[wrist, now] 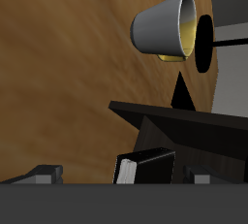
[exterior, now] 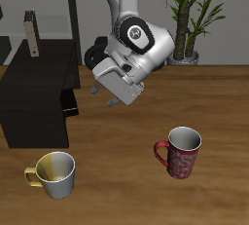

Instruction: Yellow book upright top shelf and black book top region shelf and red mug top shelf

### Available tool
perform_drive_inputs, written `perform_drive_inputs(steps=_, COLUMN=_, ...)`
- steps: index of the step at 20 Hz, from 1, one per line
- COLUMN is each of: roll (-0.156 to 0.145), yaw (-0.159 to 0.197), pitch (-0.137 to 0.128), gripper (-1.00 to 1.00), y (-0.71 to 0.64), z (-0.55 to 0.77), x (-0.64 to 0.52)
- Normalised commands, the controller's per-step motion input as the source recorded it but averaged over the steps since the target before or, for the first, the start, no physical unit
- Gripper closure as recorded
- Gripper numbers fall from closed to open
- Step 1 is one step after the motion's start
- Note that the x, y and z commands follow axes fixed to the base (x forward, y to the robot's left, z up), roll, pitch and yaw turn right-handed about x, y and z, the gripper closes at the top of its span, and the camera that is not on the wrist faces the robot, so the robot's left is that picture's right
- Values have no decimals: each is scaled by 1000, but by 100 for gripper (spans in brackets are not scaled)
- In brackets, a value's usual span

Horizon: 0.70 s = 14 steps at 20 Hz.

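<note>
The black shelf stands at the table's side. The thin yellow book stands upright on its top. The thick black book, with its pale page stripe, sticks out from under the shelf's top on the side that faces my gripper. The gripper hangs open and empty a little way from it, above the table. In the wrist view the black book shows past the spread fingertips, against the shelf. The red mug stands upright on the table near the front edge, well apart from the gripper.
A yellow mug stands near the front edge before the shelf; the wrist view shows the yellow mug too. A potted plant is behind the table.
</note>
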Motion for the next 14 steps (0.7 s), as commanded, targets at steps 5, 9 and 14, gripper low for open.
perform_drive_inputs(steps=5, roll=310, yaw=-44, pitch=-33, gripper=-100, y=453, z=100, x=110)
perform_drive_inputs(steps=9, roll=230, yaw=9, pitch=-71, gripper=-100, y=316, z=131, x=137)
perform_drive_inputs(steps=14, roll=316, yaw=-73, pitch=-88, gripper=-100, y=423, z=351, x=-100)
